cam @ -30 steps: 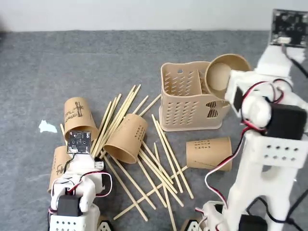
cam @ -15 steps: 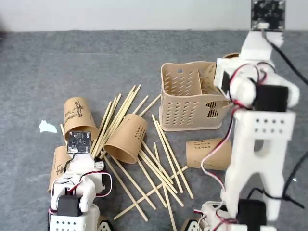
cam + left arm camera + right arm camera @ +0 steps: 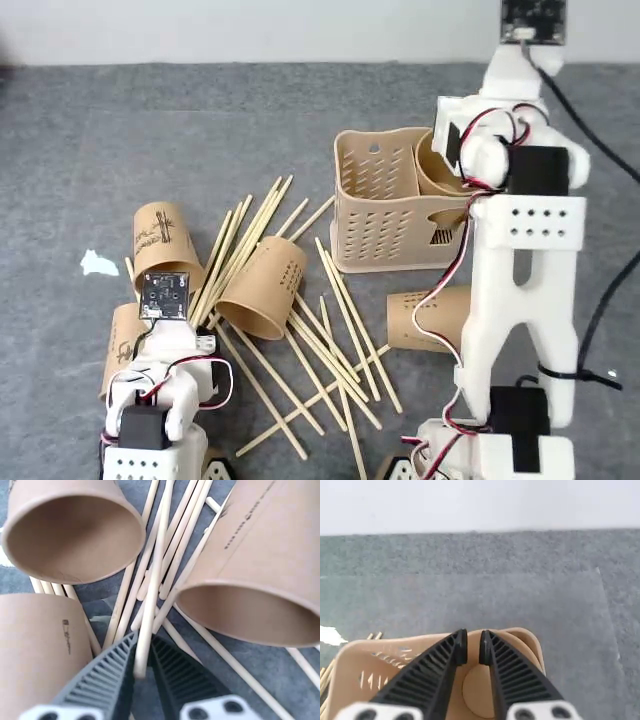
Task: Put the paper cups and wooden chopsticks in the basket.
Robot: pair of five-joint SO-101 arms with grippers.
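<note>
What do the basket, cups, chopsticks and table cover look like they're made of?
Basket: probably moulded plastic, matte beige, with slotted walls.
Cups: brown kraft-like paper, matte, thin wall, printed marks.
Chopsticks: pale wood or bamboo, and they look unfinished.
Table cover: grey felt or low-pile carpet, going by the fuzzy texture.

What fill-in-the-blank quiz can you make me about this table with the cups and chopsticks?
The basket holds ___ paper cup.
___ more paper cups lie on the table.
At the left gripper lies a wooden ___.
Missing: one; four; chopstick.
</note>
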